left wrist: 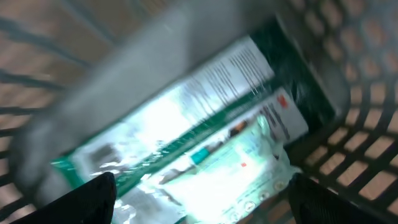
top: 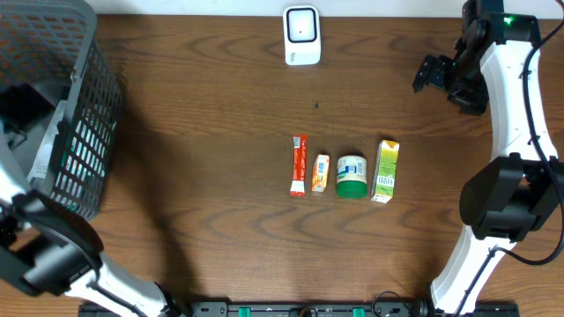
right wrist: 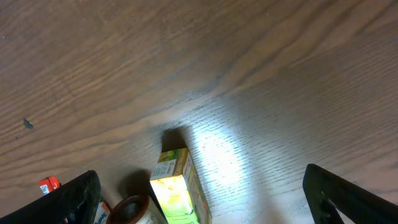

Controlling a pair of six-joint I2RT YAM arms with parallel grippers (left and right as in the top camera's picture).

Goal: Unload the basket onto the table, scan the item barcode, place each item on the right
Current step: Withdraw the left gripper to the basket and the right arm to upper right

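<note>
We found the left gripper (left wrist: pixel 202 199) inside the grey plastic lattice basket (left wrist: pixel 367 124), its dark fingers (left wrist: pixel 93 199) spread wide and gripping nothing. Beneath them lay the flat pack (left wrist: pixel 199 130), glossy, crinkled film in white and green with fine print, somewhat blurred. In the left wrist view its long axis ran from lower left to upper right. The right gripper (right wrist: pixel 211 196) hung open over the wood-grain table (top: pixel 203 132), above a boxy yellow-green carton (right wrist: pixel 177 186) and apart from the rounded white scanner (top: pixel 301 35).
</note>
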